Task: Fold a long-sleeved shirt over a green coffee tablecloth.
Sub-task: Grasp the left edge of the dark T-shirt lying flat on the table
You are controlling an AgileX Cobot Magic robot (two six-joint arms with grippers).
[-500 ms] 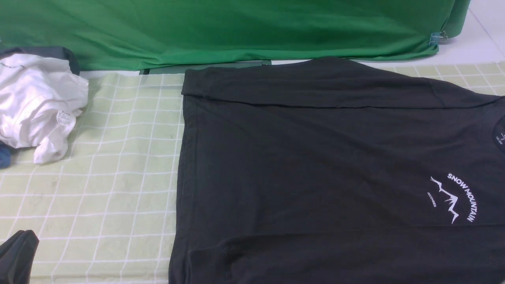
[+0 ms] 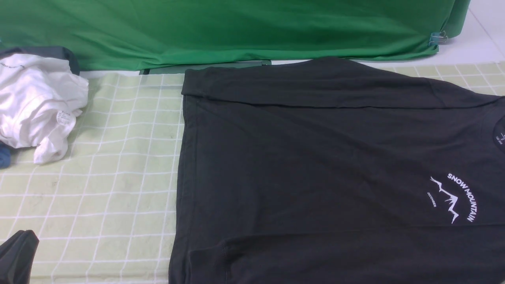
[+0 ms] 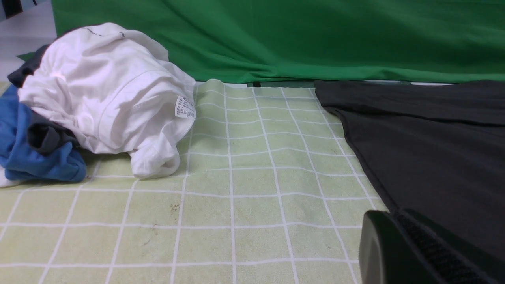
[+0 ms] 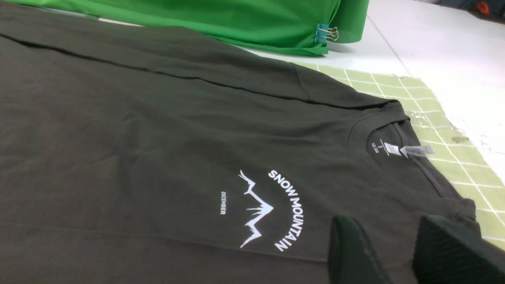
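The black long-sleeved shirt (image 2: 315,157) lies flat on the green coffee tablecloth (image 2: 118,177), collar to the right, hem to the left, white "SNOW MOUNTAIN" print up. A sleeve is folded over its far edge. My left gripper (image 2: 17,252) sits low at the front left; in the left wrist view its fingers (image 3: 394,240) are pressed together with nothing in them, beside the shirt's (image 3: 426,150) hem over the tablecloth (image 3: 236,197). Out of the front view, my right gripper (image 4: 390,240) hovers open above the shirt (image 4: 138,138) between print and collar, its gap free.
A crumpled white garment (image 2: 35,102) with a label tag is heaped at the far left on a blue piece (image 3: 23,157) and a dark one. The bright green backdrop (image 2: 236,27) runs along the back, held by a binder clip (image 2: 438,38). White table top lies beyond the tablecloth (image 4: 453,157).
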